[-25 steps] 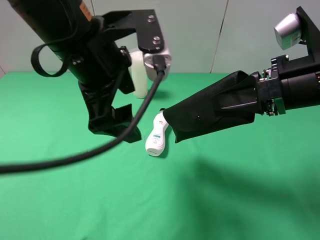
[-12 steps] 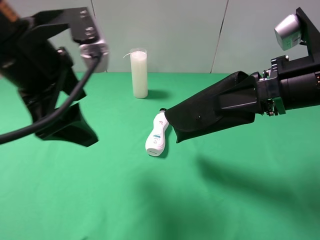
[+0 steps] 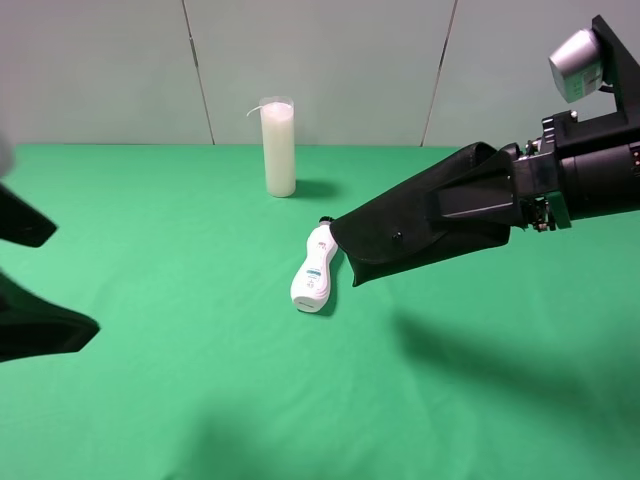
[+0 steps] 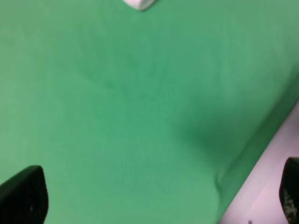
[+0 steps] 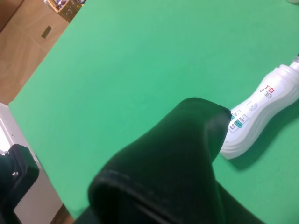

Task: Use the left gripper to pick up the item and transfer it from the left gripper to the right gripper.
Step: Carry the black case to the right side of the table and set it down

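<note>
My right gripper (image 3: 482, 206) is shut on the item, a matte black soft glasses case (image 3: 410, 235). It holds the case in the air, pointing left over the white bottle. In the right wrist view the case (image 5: 173, 172) fills the lower part and hides the fingers. My left gripper (image 3: 40, 280) is at the far left edge, jaws wide apart and empty, far from the case. In the left wrist view its two fingertips (image 4: 23, 196) show at the bottom corners with only green cloth between them.
A white plastic bottle (image 3: 313, 270) with a black cap lies on the green cloth (image 3: 200, 400) below the case tip; it also shows in the right wrist view (image 5: 259, 112). A tall white candle in glass (image 3: 278, 148) stands at the back. The table edge (image 4: 261, 154) shows in the left wrist view.
My left arm has swung away from the middle to the far left edge, its gripper open and empty. The right gripper and the case have stayed still.
</note>
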Tool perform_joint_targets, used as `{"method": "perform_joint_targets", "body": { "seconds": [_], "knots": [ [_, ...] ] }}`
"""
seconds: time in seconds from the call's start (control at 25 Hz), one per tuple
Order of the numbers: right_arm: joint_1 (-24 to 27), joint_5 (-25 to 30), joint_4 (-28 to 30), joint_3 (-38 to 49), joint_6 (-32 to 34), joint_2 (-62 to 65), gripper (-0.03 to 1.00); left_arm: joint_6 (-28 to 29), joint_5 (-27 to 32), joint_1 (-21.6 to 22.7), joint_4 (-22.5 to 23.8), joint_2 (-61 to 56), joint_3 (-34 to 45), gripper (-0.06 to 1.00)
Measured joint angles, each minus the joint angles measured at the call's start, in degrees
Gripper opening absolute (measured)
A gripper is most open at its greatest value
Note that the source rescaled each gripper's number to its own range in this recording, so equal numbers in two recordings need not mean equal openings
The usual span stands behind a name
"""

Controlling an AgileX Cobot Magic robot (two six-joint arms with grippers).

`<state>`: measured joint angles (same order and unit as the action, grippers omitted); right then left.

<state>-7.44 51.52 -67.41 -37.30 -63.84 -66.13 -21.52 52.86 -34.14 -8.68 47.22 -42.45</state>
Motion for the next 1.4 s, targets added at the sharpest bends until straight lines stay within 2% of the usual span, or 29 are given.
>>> {"method": "perform_joint_targets", "body": {
  "seconds": [0.36, 0.6, 0.92, 1.4],
  "knots": [
    [0.0, -0.4, 0.0, 0.0, 0.1, 0.0, 0.02, 11.2, 1.6, 0.0, 2.4, -18.0, 7.4, 1.0],
    [0.0, -1.5, 0.0, 0.0, 0.2, 0.0, 0.02, 13.6, 4.9, 0.0, 2.4, -28.4, 12.9, 1.0],
    [0.0, -1.6, 0.0, 0.0, 0.2, 0.0, 0.02, 14.2, 8.2, 0.0, 4.1, -40.4, 14.6, 1.0],
    [0.0, -1.9, 0.2, 0.0, 0.5, 0.0, 0.02, 14.8, 8.2, 0.0, 5.5, -42.8, 14.8, 1.0]
  ]
}}
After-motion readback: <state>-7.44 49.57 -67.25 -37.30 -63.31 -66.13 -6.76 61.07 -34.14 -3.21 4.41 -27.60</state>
